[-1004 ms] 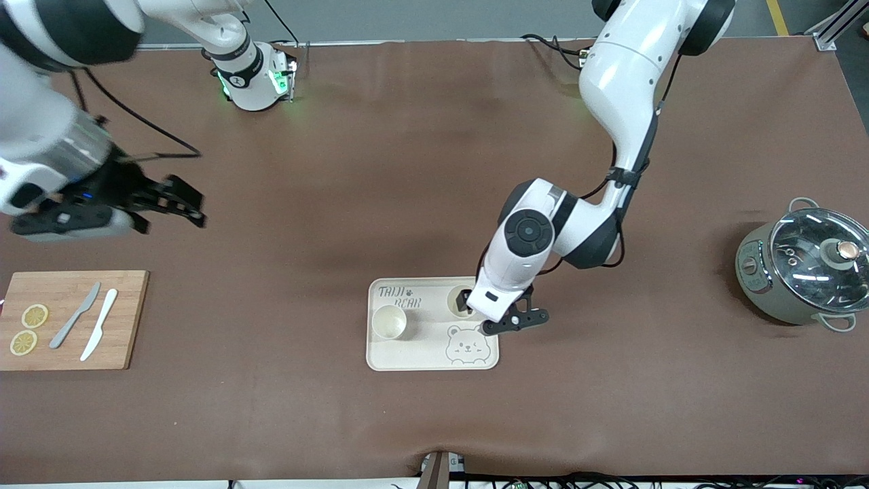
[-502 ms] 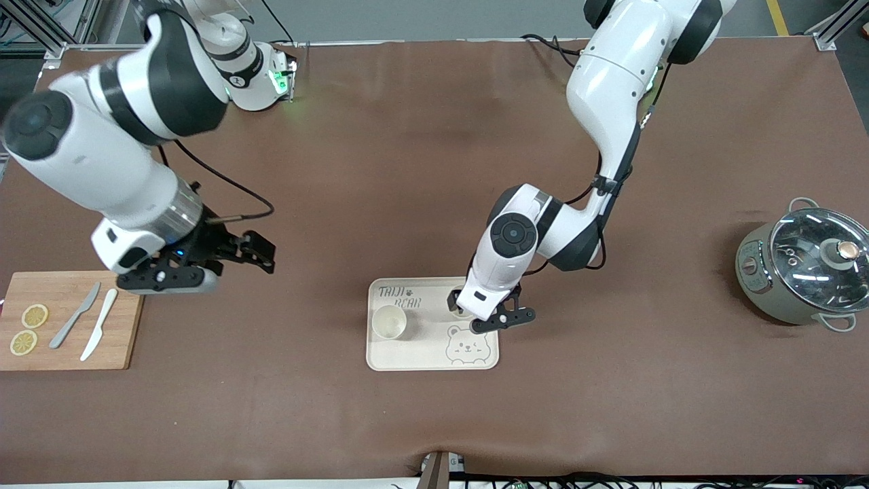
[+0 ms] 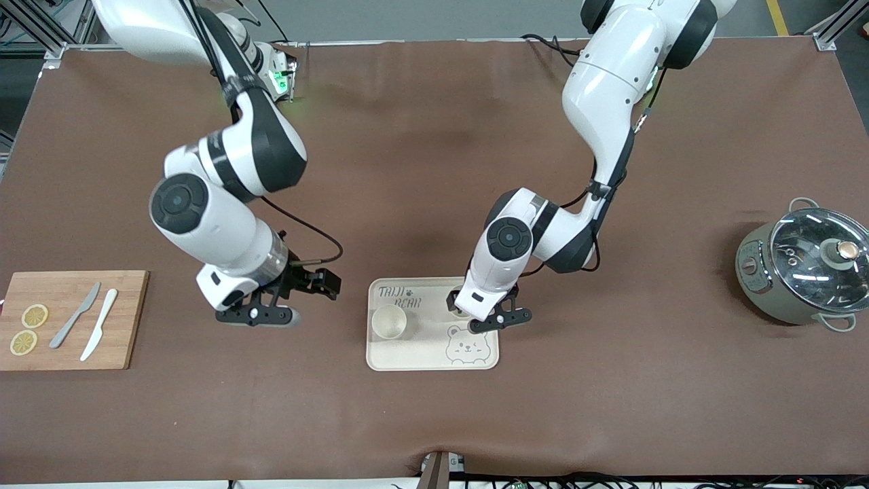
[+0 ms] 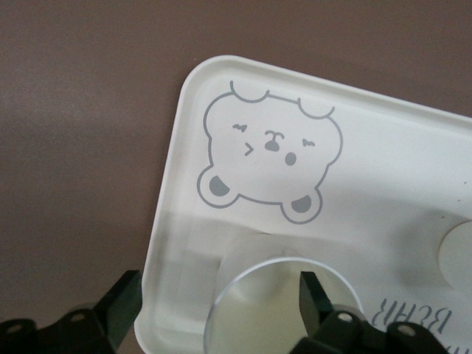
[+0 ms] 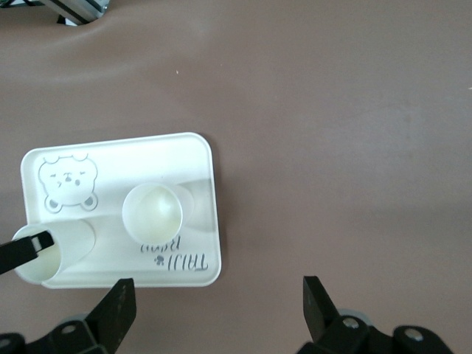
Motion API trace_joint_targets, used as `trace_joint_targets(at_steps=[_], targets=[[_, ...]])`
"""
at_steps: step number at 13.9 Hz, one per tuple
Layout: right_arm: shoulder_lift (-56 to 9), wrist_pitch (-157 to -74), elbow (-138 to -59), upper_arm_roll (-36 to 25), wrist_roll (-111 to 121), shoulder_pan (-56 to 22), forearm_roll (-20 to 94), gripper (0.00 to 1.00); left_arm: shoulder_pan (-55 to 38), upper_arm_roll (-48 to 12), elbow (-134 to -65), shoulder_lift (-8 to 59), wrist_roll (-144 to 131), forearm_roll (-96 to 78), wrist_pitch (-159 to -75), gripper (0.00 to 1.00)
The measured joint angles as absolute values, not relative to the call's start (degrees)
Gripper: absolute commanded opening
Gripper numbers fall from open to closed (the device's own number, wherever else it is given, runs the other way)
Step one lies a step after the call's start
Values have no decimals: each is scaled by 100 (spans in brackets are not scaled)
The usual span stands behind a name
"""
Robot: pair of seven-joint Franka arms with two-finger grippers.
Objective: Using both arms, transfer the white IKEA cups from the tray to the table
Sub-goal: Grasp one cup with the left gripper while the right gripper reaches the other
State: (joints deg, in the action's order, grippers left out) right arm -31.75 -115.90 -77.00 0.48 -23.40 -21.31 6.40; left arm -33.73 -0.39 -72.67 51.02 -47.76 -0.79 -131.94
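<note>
Two white IKEA cups stand upright on the bear-printed tray (image 3: 424, 333). One cup (image 3: 389, 321) is toward the right arm's end of the tray. The other cup (image 3: 462, 310) is mostly hidden under my left gripper (image 3: 467, 308). In the left wrist view my left gripper (image 4: 217, 302) is open: one finger is inside that cup (image 4: 284, 313), the other is just outside the tray's edge (image 4: 166, 243). My right gripper (image 3: 319, 288) is open and empty over bare table beside the tray. The right wrist view shows both cups (image 5: 151, 212), (image 5: 70, 247) on the tray (image 5: 192, 162).
A wooden cutting board (image 3: 125, 319) with two knives and lemon slices lies at the right arm's end. A grey-green pot with a glass lid (image 3: 804, 268) stands at the left arm's end.
The right arm swung from the right arm's end of the table to beside the tray. The left gripper shifted a little along the tray over its cup.
</note>
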Motion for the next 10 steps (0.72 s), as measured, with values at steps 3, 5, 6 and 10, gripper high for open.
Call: trace_joint_targets(at_steps=[3, 5, 6, 10], targets=[[-3565, -11710, -7390, 42, -2388, -2178, 640, 100, -3372, -26, -7267, 5121, -4856, -65, -13255, 0], [-3743, -11851, -7284, 39, -2405, -2330, 585, 100, -3372, -24, -7267, 5121, -4856, -63, -13257, 0], [-3819, -11948, -7259, 35, -2424, -2421, 531, 100, -3372, -24, -7267, 5123, -4856, -63, -13257, 0], [-4058, -12278, -7247, 22, -2436, -2622, 449, 100, -3373, -24, -7265, 5125, -4857, -61, -13268, 0]])
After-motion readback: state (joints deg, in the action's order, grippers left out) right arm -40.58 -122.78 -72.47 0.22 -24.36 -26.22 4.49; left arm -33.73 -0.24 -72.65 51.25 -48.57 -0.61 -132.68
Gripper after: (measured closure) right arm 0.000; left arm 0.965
